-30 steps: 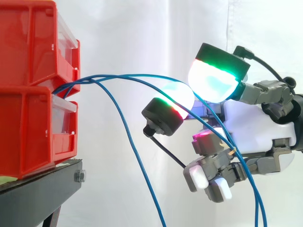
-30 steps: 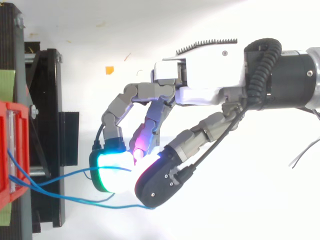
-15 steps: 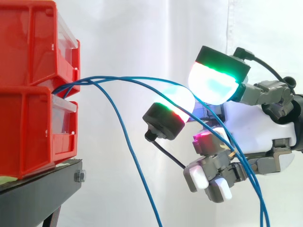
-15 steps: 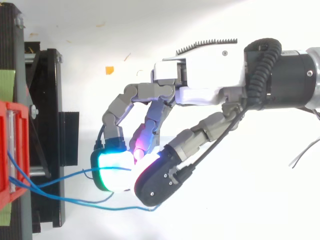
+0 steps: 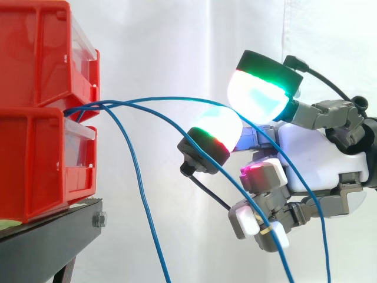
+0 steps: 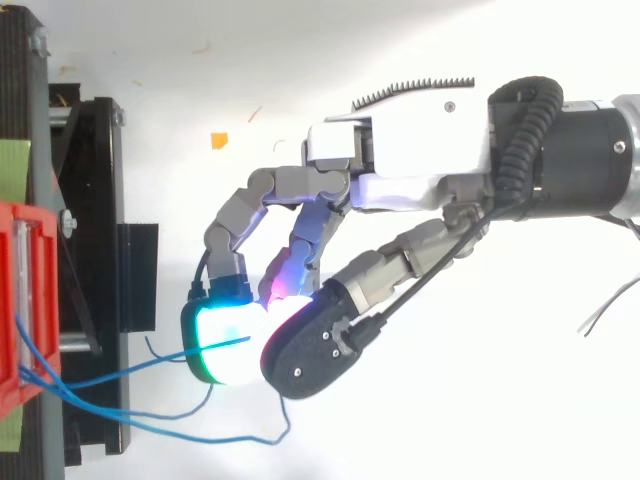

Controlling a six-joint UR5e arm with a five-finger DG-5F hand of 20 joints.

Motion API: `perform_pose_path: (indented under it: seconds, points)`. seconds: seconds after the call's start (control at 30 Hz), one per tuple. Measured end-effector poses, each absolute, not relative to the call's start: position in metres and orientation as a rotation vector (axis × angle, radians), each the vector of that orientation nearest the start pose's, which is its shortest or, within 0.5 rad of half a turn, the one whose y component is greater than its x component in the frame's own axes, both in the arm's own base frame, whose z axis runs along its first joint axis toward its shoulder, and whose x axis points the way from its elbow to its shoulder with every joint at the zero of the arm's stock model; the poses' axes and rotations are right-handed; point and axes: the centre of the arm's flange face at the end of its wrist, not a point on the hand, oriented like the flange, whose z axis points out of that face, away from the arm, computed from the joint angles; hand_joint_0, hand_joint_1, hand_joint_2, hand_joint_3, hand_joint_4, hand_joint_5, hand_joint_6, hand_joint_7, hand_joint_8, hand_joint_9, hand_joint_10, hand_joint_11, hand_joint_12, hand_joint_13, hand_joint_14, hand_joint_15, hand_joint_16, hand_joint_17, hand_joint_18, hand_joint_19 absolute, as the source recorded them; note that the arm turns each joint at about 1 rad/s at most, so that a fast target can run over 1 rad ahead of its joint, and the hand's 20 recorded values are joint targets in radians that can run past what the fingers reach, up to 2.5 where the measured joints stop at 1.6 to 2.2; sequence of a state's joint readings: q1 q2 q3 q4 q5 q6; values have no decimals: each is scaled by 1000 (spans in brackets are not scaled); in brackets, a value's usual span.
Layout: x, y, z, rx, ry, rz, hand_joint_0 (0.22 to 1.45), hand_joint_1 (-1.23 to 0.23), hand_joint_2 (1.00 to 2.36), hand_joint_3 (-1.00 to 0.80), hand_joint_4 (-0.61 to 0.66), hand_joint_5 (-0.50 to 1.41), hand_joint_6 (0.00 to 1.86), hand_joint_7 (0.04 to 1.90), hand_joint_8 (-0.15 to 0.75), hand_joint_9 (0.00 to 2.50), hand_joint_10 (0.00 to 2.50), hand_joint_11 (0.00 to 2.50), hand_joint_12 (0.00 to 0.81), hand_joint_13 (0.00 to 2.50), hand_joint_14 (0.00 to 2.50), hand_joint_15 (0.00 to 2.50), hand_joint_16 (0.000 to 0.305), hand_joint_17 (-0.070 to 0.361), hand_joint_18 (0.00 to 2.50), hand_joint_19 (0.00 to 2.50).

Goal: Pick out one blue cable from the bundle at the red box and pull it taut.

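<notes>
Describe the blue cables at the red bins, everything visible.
The blue cables are thin, glossy, flexible strands that leave together from the gap between the two stacked red bins. They fan out: one drops steeply just past the bins, the others arc across to the hand and hang down past it. One blue cable runs in between two glowing pads that pinch it. All are slack and curved; none is taut.
</notes>
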State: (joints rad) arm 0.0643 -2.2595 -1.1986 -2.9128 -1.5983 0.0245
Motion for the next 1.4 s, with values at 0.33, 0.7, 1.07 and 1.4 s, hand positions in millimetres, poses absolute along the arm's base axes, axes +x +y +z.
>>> perform_pose_path:
  seconds: [0.33,0.7,1.07,1.4]
  points:
    - [740,-83,260,1249,1332,1249,596,-540,1014,-302,-26,-71,908,867,273,1223,25,748,339,912,20,484,49,109,750,862]
    - [740,-83,260,1248,1332,1249,595,-663,1015,-188,-37,-62,911,898,289,1241,27,739,367,942,18,468,57,127,820,824]
    - [740,-83,260,1248,1332,1248,598,-724,1014,-191,-15,-73,923,868,285,1200,25,743,365,920,20,476,56,126,800,825]
    - [740,-83,260,1224,1346,1228,611,-781,1015,-260,-14,-81,931,866,261,1174,29,762,341,890,21,487,50,113,745,843]
